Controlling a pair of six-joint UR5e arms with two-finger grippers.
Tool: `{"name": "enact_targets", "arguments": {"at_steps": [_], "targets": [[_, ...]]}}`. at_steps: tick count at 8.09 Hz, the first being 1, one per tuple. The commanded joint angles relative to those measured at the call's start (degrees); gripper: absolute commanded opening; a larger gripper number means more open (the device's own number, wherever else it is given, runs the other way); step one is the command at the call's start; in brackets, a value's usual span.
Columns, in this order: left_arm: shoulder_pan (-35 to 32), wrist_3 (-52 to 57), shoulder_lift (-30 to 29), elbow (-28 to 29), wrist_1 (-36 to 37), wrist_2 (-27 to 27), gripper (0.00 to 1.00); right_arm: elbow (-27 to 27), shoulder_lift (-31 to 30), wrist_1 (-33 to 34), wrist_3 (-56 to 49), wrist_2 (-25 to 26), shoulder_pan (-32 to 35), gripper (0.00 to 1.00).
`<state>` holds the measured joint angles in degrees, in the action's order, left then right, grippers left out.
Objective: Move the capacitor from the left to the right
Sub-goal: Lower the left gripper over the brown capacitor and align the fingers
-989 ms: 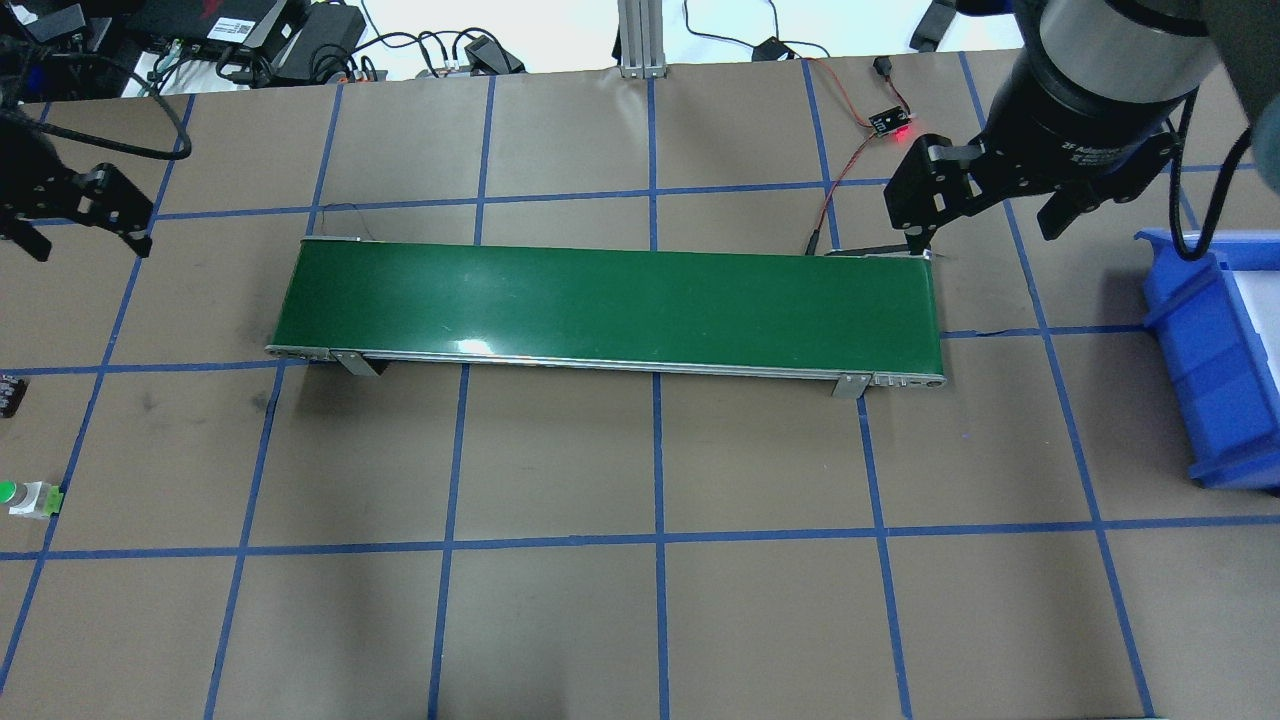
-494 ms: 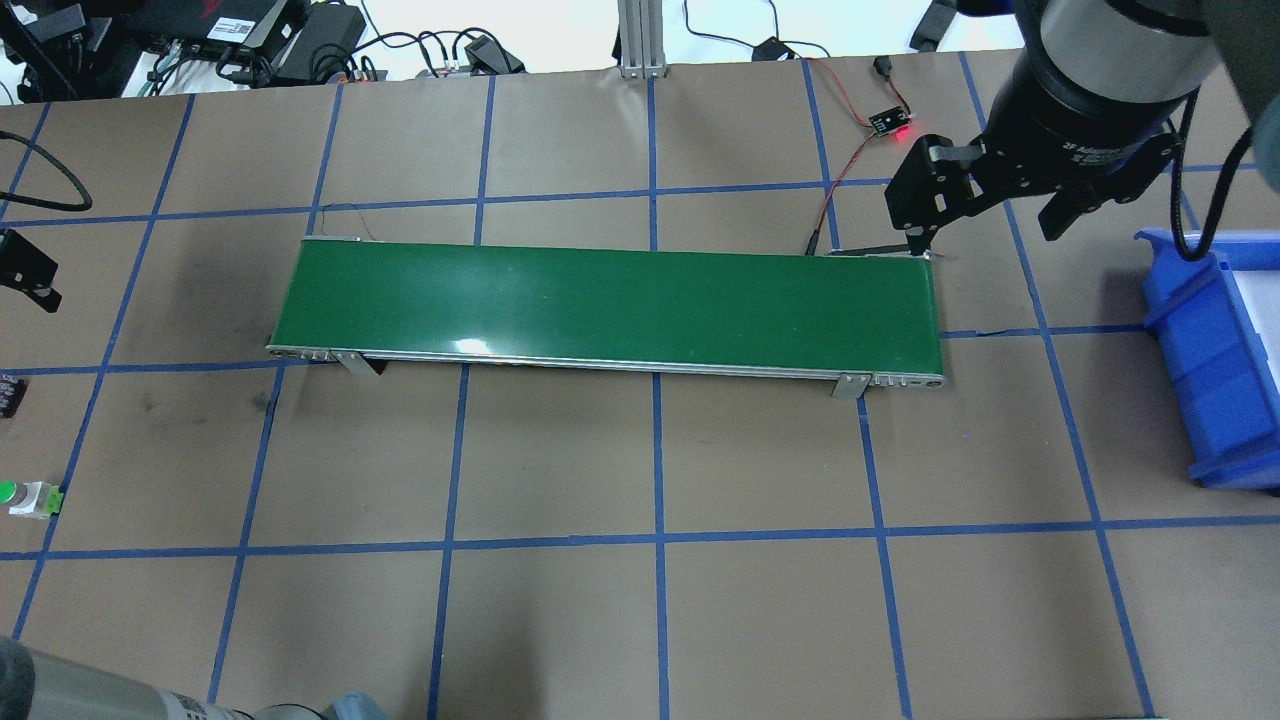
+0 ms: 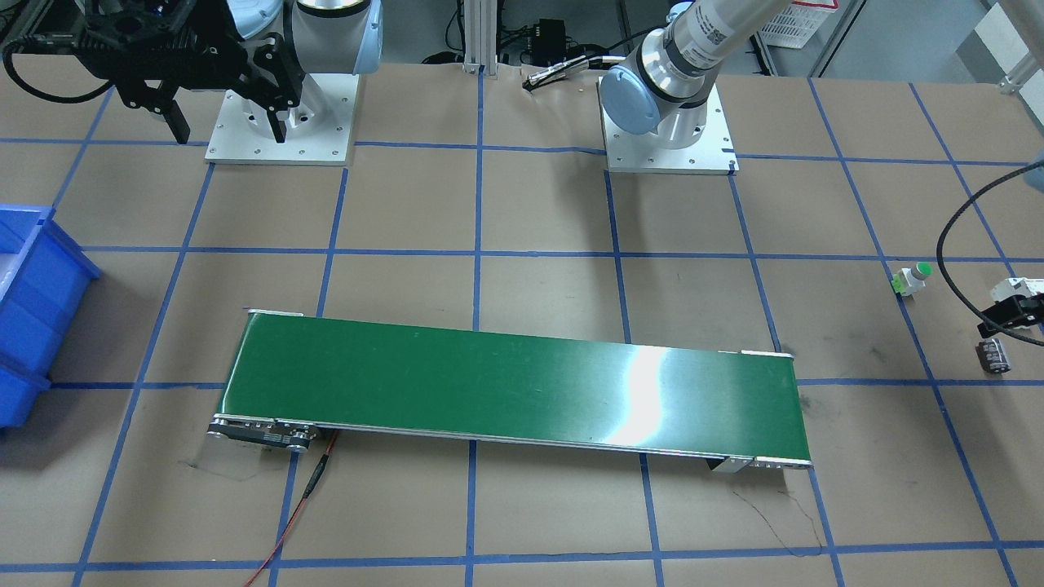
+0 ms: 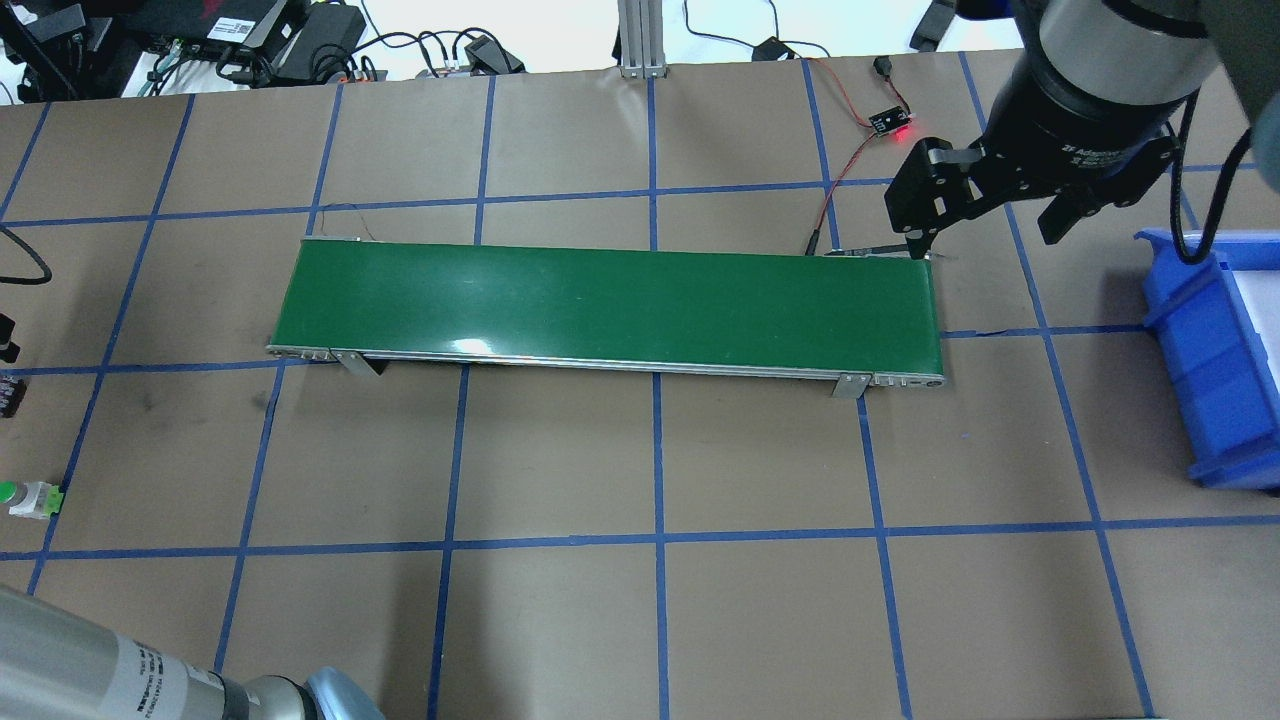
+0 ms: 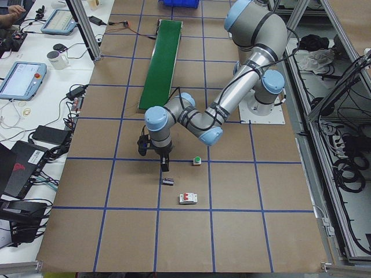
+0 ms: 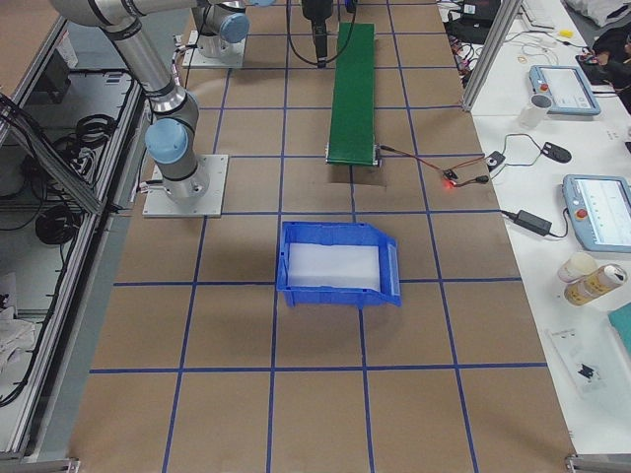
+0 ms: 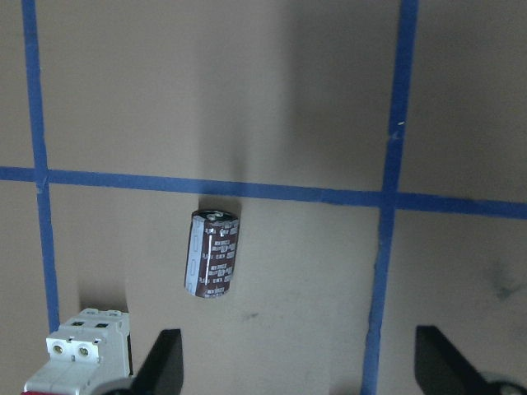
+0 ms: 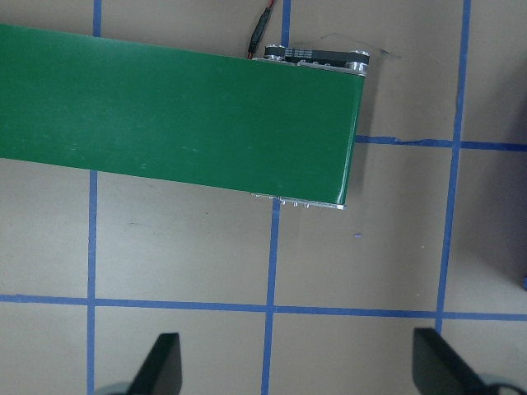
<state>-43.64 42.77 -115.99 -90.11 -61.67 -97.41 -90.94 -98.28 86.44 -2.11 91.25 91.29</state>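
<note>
- The capacitor [image 7: 212, 253] lay on its side on the table [image 7: 288, 99], out at the robot's left end, near a white breaker [image 7: 78, 350].
- The left claw [image 7: 300, 370] hung above it, fingers spread wide, gripping nothing.
- The right claw [image 4: 985, 225], also wide and empty, hovered by the green conveyor's [image 4: 610, 300] right end, near a blue bin [image 4: 1200, 330].

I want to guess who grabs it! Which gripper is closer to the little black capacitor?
Left. The left gripper hangs close by the capacitor, which lies on the table. The right gripper is far off, at the other end of the green belt.
</note>
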Motion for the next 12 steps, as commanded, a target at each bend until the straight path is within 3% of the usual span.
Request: {"name": "enact_targets", "arguments": {"at_steps": [1, 2, 6, 12], "targets": [[2.9, 1.4, -4.3, 0.0, 1.0, 0.2, 1.00, 0.1, 0.0, -0.4, -0.1, 0.0, -0.1, 1.00], [3.3, 1.4, -4.6, 0.0, 1.0, 0.2, 1.00, 0.0, -0.1, -0.4, 0.0, 0.0, 0.0, 1.00], [3.4, 9.5, -8.1, -0.1, 12.6, 2.1, 1.00, 0.0, 0.0, -0.4, -0.2, 0.0, -0.1, 1.00], [3.6, 18.2, -9.3, -0.1, 12.2, 3.5, 1.00, 0.0, -0.1, -0.5, -0.2, 0.1, 0.0, 1.00]]}}
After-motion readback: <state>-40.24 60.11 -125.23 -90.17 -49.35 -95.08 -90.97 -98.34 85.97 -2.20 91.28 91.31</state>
